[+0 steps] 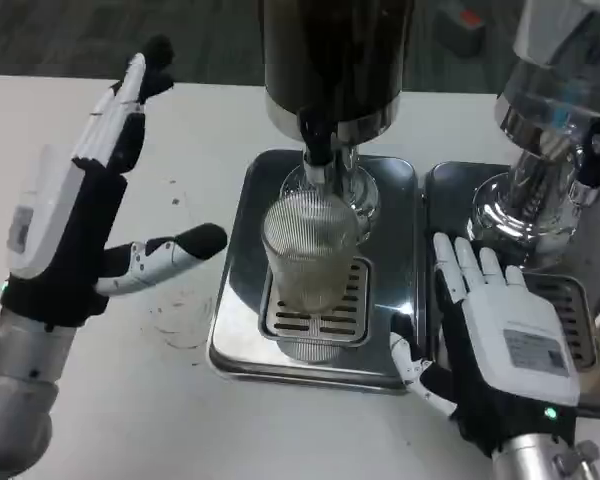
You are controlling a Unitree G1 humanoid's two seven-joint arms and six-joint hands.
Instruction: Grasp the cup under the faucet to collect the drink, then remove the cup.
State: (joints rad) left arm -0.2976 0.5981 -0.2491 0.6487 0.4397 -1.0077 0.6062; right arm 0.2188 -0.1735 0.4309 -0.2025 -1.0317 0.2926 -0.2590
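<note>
While labels on both hands stay unreadable, left hand (65, 225) spread, holding nothing, right hand (500, 340) flat, empty, cup (307, 262) under faucet (318, 150).

Single head view, close, looking steeply down onto table (110, 400).

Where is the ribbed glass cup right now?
In the head view, the ribbed glass cup stands at centre on the drip tray, directly under the dispenser's faucet, between the raised left hand and the right hand.
</note>
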